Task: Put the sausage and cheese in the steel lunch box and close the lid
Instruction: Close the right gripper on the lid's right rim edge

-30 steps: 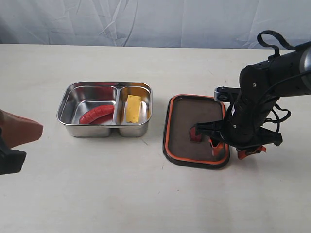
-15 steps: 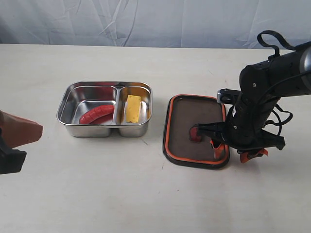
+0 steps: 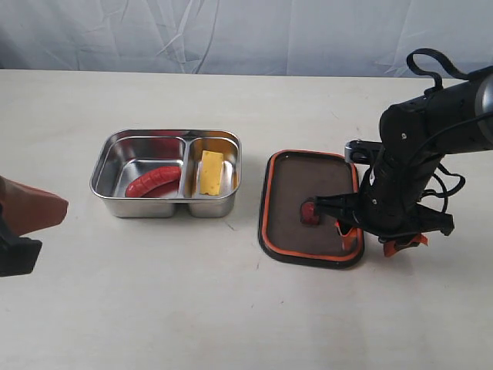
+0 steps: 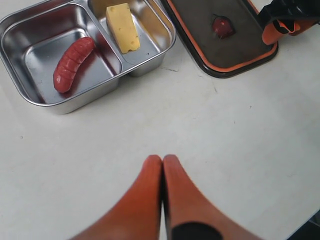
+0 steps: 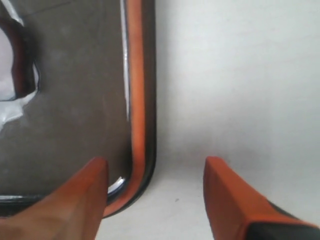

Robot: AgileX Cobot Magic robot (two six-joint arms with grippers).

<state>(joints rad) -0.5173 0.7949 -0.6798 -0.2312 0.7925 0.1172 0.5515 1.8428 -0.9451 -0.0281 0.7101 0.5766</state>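
Your sausage (image 3: 153, 181), glossy red, ribbed and gently curved, lies in the larger compartment of the steel lunch box (image 3: 166, 208); the cheese (image 3: 211, 172), a matte yellow wedge, lies in the smaller one; the box is shiny, round-cornered, uncovered. The lid (image 3: 289, 185) lies just beside it on the pale surface (image 3: 231, 308), seal side up; it's dark and translucent inside an orange rim, with a red valve tab (image 3: 309, 213) at centre. Your right end effector (image 5: 156, 160) stands part open astride the lid's rim, one orange finger over the lid, one over the surface; your left end effector (image 4: 161, 160) is closed on nothing, well apart from the box.
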